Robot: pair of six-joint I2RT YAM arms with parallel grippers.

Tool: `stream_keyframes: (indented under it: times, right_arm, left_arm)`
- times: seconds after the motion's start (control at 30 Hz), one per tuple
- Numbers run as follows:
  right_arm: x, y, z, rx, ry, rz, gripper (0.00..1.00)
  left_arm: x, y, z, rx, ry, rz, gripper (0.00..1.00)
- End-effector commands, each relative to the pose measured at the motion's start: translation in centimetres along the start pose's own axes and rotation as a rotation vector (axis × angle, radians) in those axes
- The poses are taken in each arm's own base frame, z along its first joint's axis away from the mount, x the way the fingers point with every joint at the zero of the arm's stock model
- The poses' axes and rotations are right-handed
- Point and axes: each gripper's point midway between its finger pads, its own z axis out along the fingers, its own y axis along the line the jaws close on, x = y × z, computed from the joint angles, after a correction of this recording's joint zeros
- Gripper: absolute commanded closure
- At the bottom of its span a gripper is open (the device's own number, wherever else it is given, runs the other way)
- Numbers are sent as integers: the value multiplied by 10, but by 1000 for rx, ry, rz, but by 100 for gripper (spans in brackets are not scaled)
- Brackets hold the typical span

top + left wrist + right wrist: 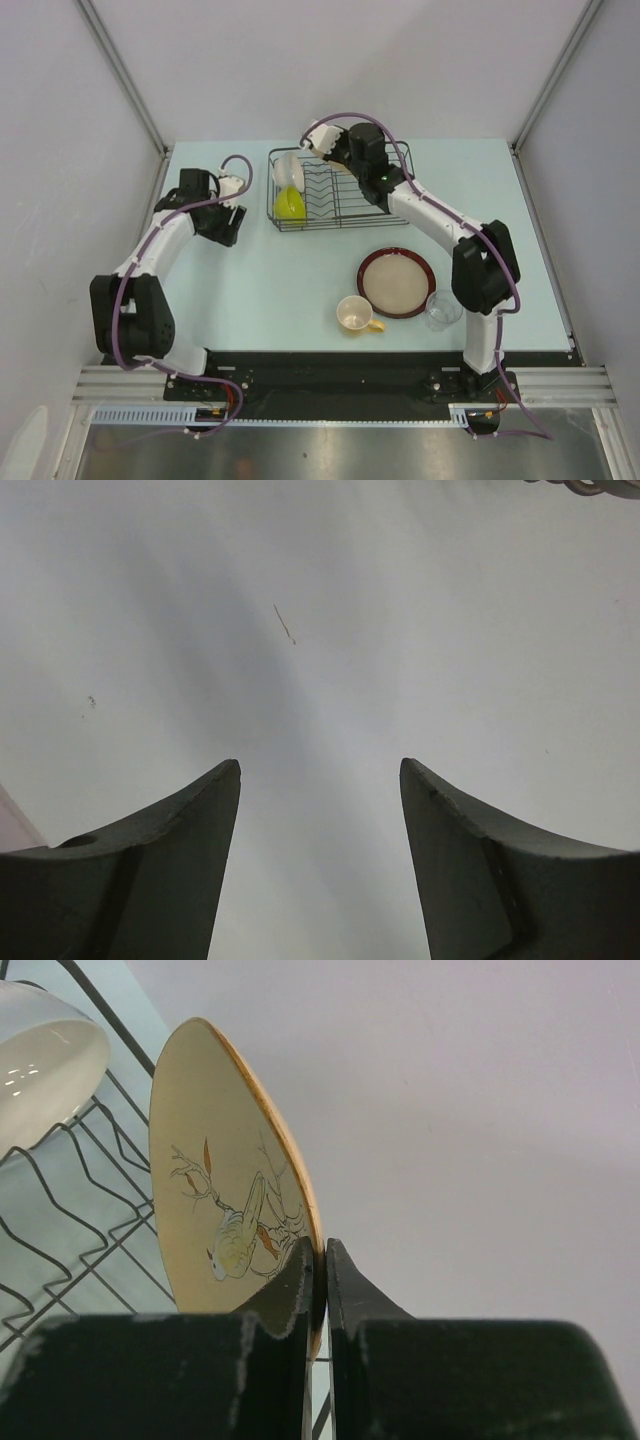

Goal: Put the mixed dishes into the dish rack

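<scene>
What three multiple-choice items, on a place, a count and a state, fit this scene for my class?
1. Where is the lime-green bowl? A in the dish rack; B on a plate; C on the floor.
2. How many dishes rest on the bare table? A one; B three; C five.
3. The right gripper is: A open; B shut on the patterned plate; C shut on a bowl.
Key: 1A, it sits among the rack's wires; 2B, red-rimmed plate, cup, glass; 3B, it pinches the plate's rim.
</scene>
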Motion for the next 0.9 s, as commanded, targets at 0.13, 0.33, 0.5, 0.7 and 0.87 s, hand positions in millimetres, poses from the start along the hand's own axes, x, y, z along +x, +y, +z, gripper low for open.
stream_keyframes:
  times: [0.13, 0.33, 0.5, 0.7, 0.87]
  right_arm:
    - [-54, -86, -20, 242, -228, 0, 100]
    - [-43, -60, -16, 175, -218, 29, 100]
    - [-34, -41, -19, 148, -203, 42, 100]
    - [-31, -37, -26, 131, -186, 49, 100]
    - [-28, -54, -31, 166, -183, 29, 100]
  left_arm:
    - [-7, 1, 4, 18, -34, -11, 30]
    - [-8, 1, 4, 15, -38, -14, 30]
    - [-7, 0, 4, 19, -36, -19, 30]
    - [-7, -2, 4, 30, -35, -24, 30]
    - [-6, -4, 4, 34, -37, -26, 30]
